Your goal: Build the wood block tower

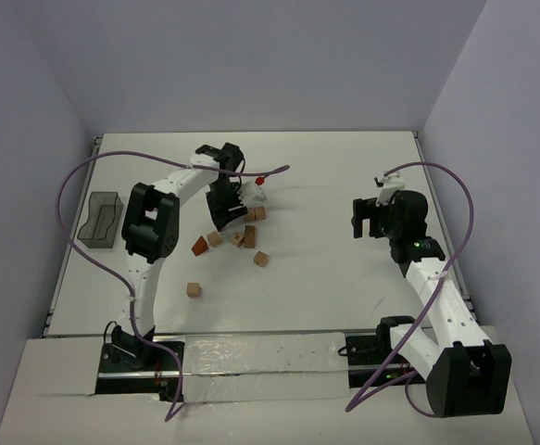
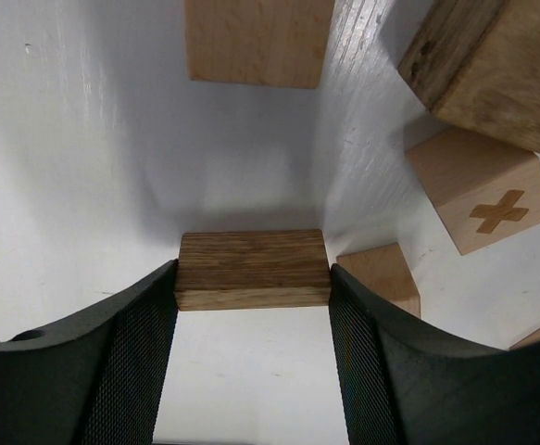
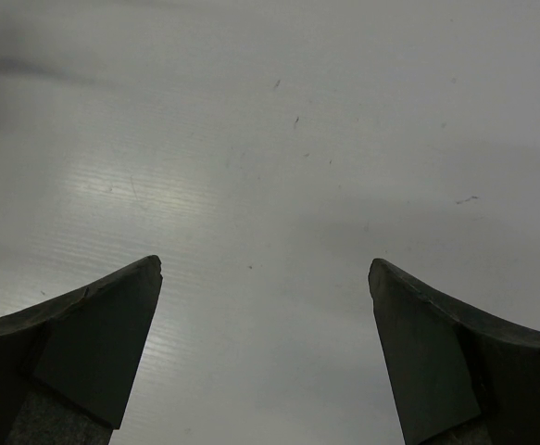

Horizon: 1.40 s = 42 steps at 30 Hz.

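Observation:
Wooden blocks lie scattered mid-table; none are stacked. In the top view I see a reddish-brown wedge, tan cubes beside it, and one apart. My left gripper points down among them. In the left wrist view it is shut on a darker brown block, held by its sides between the fingertips just at the table. A cube with a cross mark and two other cubes lie just beyond it. My right gripper is open and empty over bare table.
A dark translucent bin stands at the left edge of the white table. A purple cable with a red tip hangs over the left arm. Walls close the table at the back and sides.

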Each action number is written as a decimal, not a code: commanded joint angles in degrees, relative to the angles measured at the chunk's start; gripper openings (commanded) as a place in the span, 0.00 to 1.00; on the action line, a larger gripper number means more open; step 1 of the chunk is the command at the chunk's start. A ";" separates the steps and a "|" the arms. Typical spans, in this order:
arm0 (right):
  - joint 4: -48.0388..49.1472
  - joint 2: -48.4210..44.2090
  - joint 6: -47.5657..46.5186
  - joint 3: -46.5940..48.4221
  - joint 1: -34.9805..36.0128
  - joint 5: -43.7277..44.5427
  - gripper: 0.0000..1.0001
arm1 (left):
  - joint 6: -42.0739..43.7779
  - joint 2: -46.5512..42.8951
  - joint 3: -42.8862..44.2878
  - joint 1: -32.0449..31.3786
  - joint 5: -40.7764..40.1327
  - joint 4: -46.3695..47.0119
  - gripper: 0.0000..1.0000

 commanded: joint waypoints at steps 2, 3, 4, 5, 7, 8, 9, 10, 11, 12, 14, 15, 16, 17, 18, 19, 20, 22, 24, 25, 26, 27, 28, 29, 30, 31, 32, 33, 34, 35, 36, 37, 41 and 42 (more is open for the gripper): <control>0.68 -0.60 0.74 2.13 0.41 0.26 1.00 | -0.52 -2.59 0.45 -0.26 1.92 0.78 0.49; 0.52 -0.60 1.06 2.29 0.41 -0.13 1.00 | -0.52 -4.08 -0.72 -0.26 3.01 1.95 0.44; 0.51 -0.60 1.07 2.29 0.41 -0.15 1.00 | -0.69 -5.07 -1.61 -0.35 3.07 2.01 0.44; 0.00 -0.79 1.52 2.80 0.41 -0.46 1.00 | -1.01 -7.85 -3.12 -0.29 4.34 4.30 0.41; -0.79 -1.13 2.17 4.21 0.45 -0.76 1.00 | -1.78 -10.83 -6.02 -0.14 6.02 6.90 0.38; -1.40 -1.40 2.25 4.76 0.50 -0.97 1.00 | -2.04 -12.24 -6.76 -0.01 7.23 8.15 0.38; -2.16 -1.89 2.23 5.36 0.50 -1.44 1.00 | -2.41 -14.24 -7.58 0.31 9.76 9.29 0.37; -2.93 -2.42 1.78 6.37 0.57 -2.14 1.00 | -2.84 -16.72 -8.50 0.81 13.40 9.96 0.35; -4.01 -3.19 0.96 7.91 0.72 -2.71 1.00 | -3.16 -18.63 -9.13 1.27 16.50 10.68 0.34; -4.80 -3.64 0.03 9.12 0.90 -3.31 1.00 | -3.67 -20.88 -10.12 1.94 19.90 11.59 0.33; -6.20 -4.29 -1.96 11.29 1.29 -4.56 1.00 | -4.83 -25.62 -12.39 3.43 26.96 13.51 0.32; -7.42 -4.36 -3.82 12.84 1.49 -5.59 1.00 | -5.35 -27.63 -13.37 4.08 31.48 13.79 0.29; -8.53 -4.38 -5.44 14.17 1.67 -6.46 1.00 | -5.53 -29.13 -14.22 4.30 34.93 14.17 0.28; -9.52 -4.50 -8.25 15.97 1.90 -8.11 1.00 | -6.56 -30.30 -14.89 4.88 39.84 14.49 0.27; -11.06 -4.67 -10.72 17.22 2.11 -9.64 1.00 | -7.28 -31.33 -15.51 5.47 44.02 14.35 0.27; -12.33 -5.20 -13.72 18.22 2.37 -11.73 1.00 | -7.20 -32.27 -16.13 5.94 48.26 13.25 0.27; -13.32 -5.91 -17.27 19.33 2.68 -14.26 1.00 | -6.94 -33.21 -16.75 6.43 53.01 11.74 0.27; -14.99 -7.67 -25.79 20.69 3.32 -18.76 0.98 | -1.88 -34.20 -17.17 6.77 58.97 5.19 0.26; -18.69 -9.11 -34.37 21.81 5.20 -25.41 0.96 | 5.32 -34.59 -16.91 6.77 65.42 -2.20 0.26; -20.54 -9.54 -38.62 22.52 6.35 -27.22 0.95 | 10.82 -34.71 -16.77 6.77 67.05 -5.67 0.26; -22.55 -9.60 -42.39 23.30 7.80 -28.47 0.94 | 13.60 -34.74 -16.69 6.77 68.12 -8.61 0.26; -26.17 -9.27 -47.92 24.92 10.60 -29.56 0.93 | 16.08 -35.09 -16.69 6.72 68.94 -11.60 0.26; -29.57 -8.75 -52.68 26.61 12.26 -30.03 0.92 | 18.30 -35.36 -17.03 6.68 69.25 -13.00 0.26; -31.70 -7.73 -55.20 28.46 14.16 -30.59 0.90 | 19.96 -36.36 -18.28 6.54 69.16 -12.97 0.26; -33.69 -6.32 -57.32 30.78 17.51 -31.58 0.89 | 22.49 -38.14 -20.02 6.29 68.99 -12.89 0.26; -35.28 -5.13 -58.27 32.59 20.03 -32.39 0.88 | 24.22 -39.49 -21.24 6.04 68.87 -12.84 0.26; -36.07 -3.85 -57.31 34.09 21.92 -33.20 0.87 | 25.11 -40.43 -21.91 5.71 68.90 -12.87 0.26; -36.29 -2.20 -55.56 35.85 24.12 -34.31 0.86 | 26.03 -41.42 -22.58 5.29 69.14 -12.94 0.25; -36.17 -1.06 -53.74 37.00 25.67 -35.40 0.85 | 26.49 -42.22 -22.98 4.94 69.43 -13.00 0.25; -35.54 -0.28 -52.38 37.66 26.88 -36.34 0.84 | 26.82 -42.84 -23.35 4.65 69.70 -13.01 0.25; -34.80 0.15 -51.67 37.92 28.08 -37.02 0.83 | 27.19 -43.92 -23.97 4.05 69.95 -13.01 0.25; -33.71 0.33 -51.15 37.81 29.60 -37.29 0.83 | 27.34 -44.41 -24.25 3.78 70.16 -13.01 0.25; -28.31 -0.01 -52.73 35.43 39.97 -34.39 0.80 | 26.86 -46.73 -25.98 0.06 70.88 -13.10 0.25; -28.44 0.52 -53.35 35.77 41.64 -34.25 0.80 | 26.71 -47.19 -26.51 -1.00 71.05 -13.10 0.25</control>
